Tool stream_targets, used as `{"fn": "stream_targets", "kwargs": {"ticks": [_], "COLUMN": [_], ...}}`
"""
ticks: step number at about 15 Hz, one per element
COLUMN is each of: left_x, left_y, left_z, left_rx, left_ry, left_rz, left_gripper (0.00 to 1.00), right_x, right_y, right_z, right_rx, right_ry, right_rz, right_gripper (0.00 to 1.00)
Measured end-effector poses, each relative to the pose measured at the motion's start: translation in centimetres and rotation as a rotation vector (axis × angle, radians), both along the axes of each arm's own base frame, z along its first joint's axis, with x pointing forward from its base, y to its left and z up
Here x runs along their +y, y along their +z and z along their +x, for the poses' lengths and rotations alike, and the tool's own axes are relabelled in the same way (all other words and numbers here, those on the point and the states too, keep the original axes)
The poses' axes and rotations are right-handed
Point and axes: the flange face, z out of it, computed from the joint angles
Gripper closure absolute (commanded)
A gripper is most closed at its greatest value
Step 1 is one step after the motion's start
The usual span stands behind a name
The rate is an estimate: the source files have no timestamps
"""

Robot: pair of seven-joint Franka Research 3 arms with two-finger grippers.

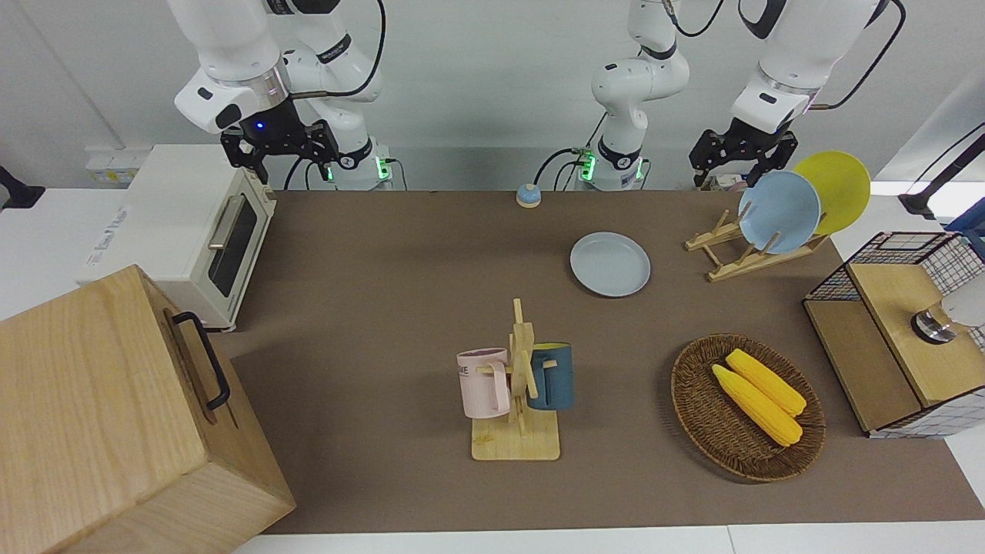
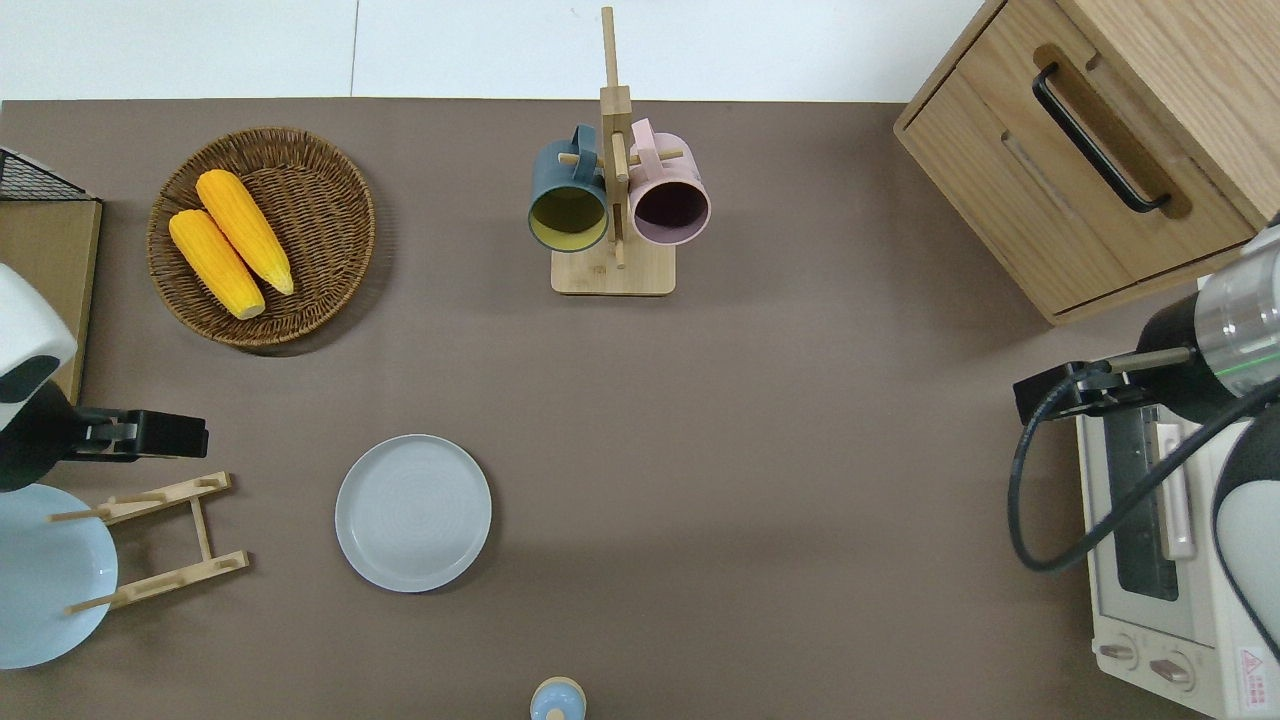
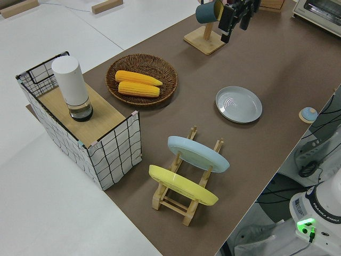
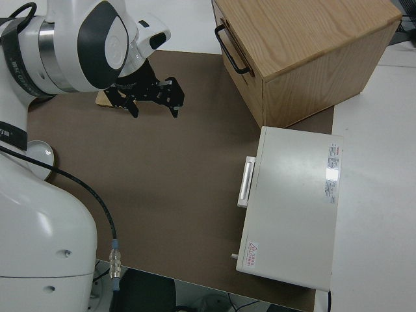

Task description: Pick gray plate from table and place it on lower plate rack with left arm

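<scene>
The gray plate (image 1: 610,264) lay flat on the brown tabletop (image 1: 385,261), toward the edge nearest the robots. Beside it, toward the left arm's end, the lower plate rack (image 1: 750,250) held a blue plate (image 1: 779,211) and a yellow plate (image 1: 835,188). The left gripper (image 1: 740,165) hung above the rack; the right arm was parked.

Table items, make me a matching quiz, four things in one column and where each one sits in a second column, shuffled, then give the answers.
Things:
1. gray plate
2. corn cobs
3. yellow plate
4. pink mug

Places:
A. hanging on the mug tree
B. lying flat on the table
C. in the wicker basket
D. standing in the plate rack

Pairs: 1-B, 2-C, 3-D, 4-A
</scene>
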Motion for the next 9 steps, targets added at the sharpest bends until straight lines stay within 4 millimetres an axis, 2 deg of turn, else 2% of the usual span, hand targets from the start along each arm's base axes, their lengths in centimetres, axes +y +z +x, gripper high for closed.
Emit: {"fn": "stream_targets", "kwargs": {"ticks": [9], "left_x": [-0.59], "left_y": [-0.1], "left_z": [0.02], "left_rx": [0.002], "left_ry": [-0.011], "left_rz": [0.001], "left_gripper": [0.01], "right_x": [0.0], "right_y": [0.0], "right_z": [0.0], "right_rx": [0.0], "right_ry": [0.0], "right_rz": [0.0], "right_gripper": [0.017]}}
